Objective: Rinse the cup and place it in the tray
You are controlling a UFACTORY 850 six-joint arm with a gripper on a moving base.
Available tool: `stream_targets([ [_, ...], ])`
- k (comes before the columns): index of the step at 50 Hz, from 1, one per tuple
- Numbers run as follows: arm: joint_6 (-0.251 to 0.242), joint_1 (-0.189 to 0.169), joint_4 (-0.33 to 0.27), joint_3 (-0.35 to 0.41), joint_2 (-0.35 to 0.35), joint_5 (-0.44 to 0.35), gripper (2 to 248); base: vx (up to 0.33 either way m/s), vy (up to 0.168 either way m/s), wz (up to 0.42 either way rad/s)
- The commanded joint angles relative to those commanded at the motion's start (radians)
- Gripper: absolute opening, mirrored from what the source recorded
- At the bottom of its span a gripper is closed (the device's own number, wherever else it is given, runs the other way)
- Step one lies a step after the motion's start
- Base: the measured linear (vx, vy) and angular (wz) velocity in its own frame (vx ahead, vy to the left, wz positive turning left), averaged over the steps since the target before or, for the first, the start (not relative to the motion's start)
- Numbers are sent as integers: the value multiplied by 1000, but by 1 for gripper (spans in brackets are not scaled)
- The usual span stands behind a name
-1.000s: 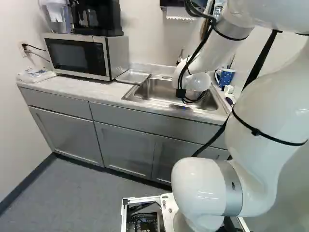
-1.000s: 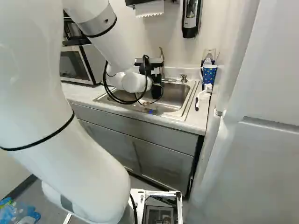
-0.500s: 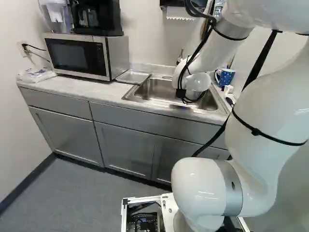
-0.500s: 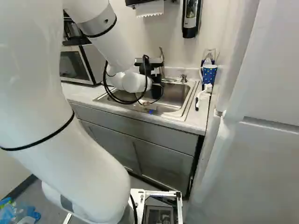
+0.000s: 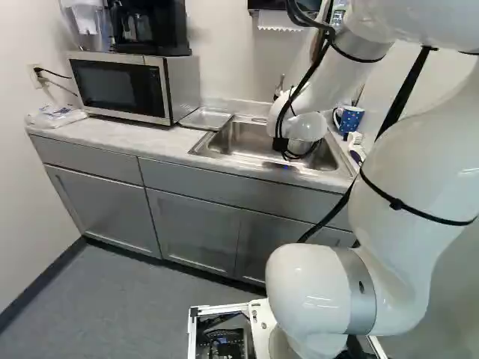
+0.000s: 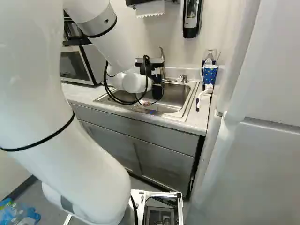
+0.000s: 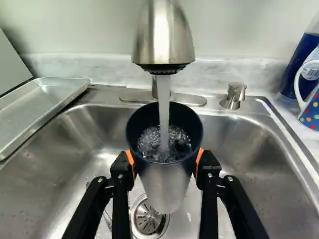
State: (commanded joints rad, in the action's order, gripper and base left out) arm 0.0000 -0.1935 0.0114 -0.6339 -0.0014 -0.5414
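Observation:
In the right base view my gripper [image 6: 157, 90] hangs over the sink [image 6: 186, 104]. The wrist view shows the gripper [image 7: 166, 165] shut on a dark-rimmed cup [image 7: 165, 186], with an orange pad against each side of it. Its open top is under the faucet [image 7: 164, 37], and a stream of water [image 7: 164, 107] runs into it, bubbling inside. The cup is held above the sink basin, close to the drain [image 7: 148, 219]. A shallow metal tray [image 7: 42, 102] lies on the counter beside the sink, and it shows too as a tray [image 5: 206, 118] next to the microwave.
A microwave [image 5: 120, 86] stands on the counter beyond the tray. Across the sink are a spotted blue mug [image 6: 210, 74] and a white brush [image 6: 202, 96]. A soap knob [image 7: 233, 95] rises beside the faucet. A tall white cabinet or fridge [image 6: 262, 154] stands close at the right.

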Motion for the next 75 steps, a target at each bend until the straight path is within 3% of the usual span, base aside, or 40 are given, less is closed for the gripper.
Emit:
stream_targets([
  [59,0,0,0,0,0,0,125,0,0,0],
  [75,0,40,0,-4,-3,0,125,0,0,0],
])
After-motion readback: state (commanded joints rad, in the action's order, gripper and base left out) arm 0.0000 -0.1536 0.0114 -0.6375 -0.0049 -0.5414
